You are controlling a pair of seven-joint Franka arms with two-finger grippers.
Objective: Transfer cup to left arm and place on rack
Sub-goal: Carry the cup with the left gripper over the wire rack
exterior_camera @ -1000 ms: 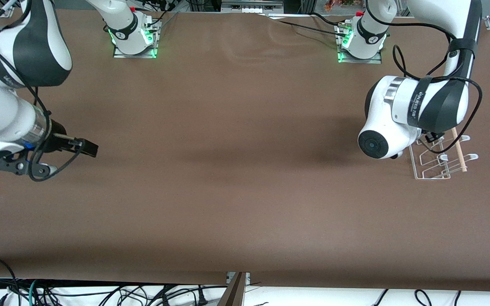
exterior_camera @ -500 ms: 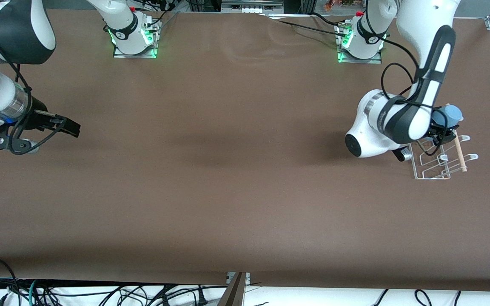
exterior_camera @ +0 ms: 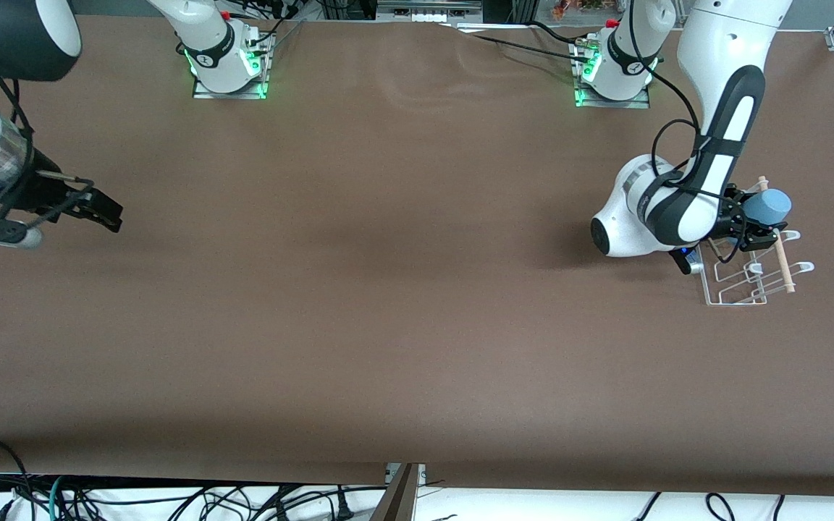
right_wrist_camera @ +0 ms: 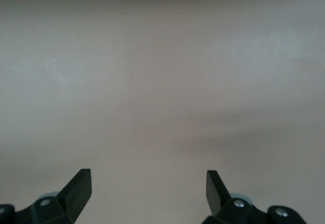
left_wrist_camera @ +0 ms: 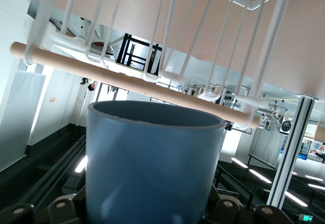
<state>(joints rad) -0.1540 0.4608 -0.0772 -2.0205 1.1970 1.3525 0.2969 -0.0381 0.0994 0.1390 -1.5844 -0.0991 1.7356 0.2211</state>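
Note:
My left gripper (exterior_camera: 756, 219) is shut on the light-blue cup (exterior_camera: 769, 205), holding it just above the end of the white wire rack (exterior_camera: 739, 286) where the wooden dowel (exterior_camera: 781, 259) starts. In the left wrist view the cup (left_wrist_camera: 152, 168) fills the lower part, its open rim facing the rack's wires (left_wrist_camera: 170, 36) and the dowel (left_wrist_camera: 127, 82) close by; I cannot tell if they touch. Over bare table at the right arm's end, my right gripper (exterior_camera: 102, 215) hangs open with nothing between its fingertips (right_wrist_camera: 79, 182).
The rack stands on the brown table (exterior_camera: 402, 289) toward the left arm's end. Both arm bases (exterior_camera: 229, 61) are bolted along the table's edge farthest from the front camera. Cables hang below the nearest edge.
The left arm has swung round and the cup has come into sight above the rack's dowel end. The right gripper, still open, has drawn back toward its own end of the table.

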